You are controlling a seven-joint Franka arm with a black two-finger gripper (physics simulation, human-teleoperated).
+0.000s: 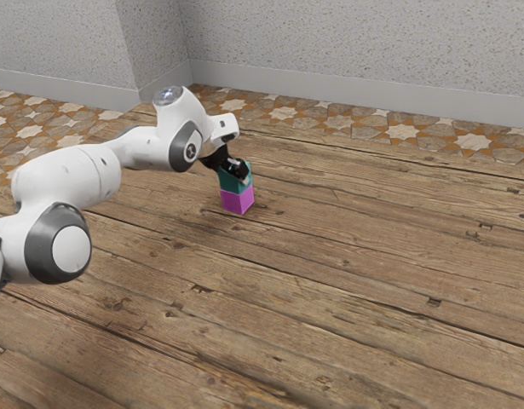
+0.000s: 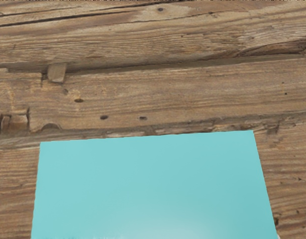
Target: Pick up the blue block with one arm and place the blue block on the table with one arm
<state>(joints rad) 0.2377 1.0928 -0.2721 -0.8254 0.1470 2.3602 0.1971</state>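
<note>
"Toward the exterior view's left, white arm [image 1: 74, 179]; rightward, dark gripper [image 1: 234, 169] at top of blue block [image 1: 233, 184]. Clamped on it?"

"Can't tell, with black parts overlapping there, whether apart or clamped."

"Best handling?"

"As stiff and light, to judge by size and plain faces; smooth, so ready to slide in a slack grip. Take hold midway on two opposite upright sides, clear of magenta block [image 1: 237, 201] beneath."

"And for looks?"

"Square-cornered, teal down its sides, paler on its flat top; sitting on magenta block, above wooden table [image 1: 347, 281]."
</note>
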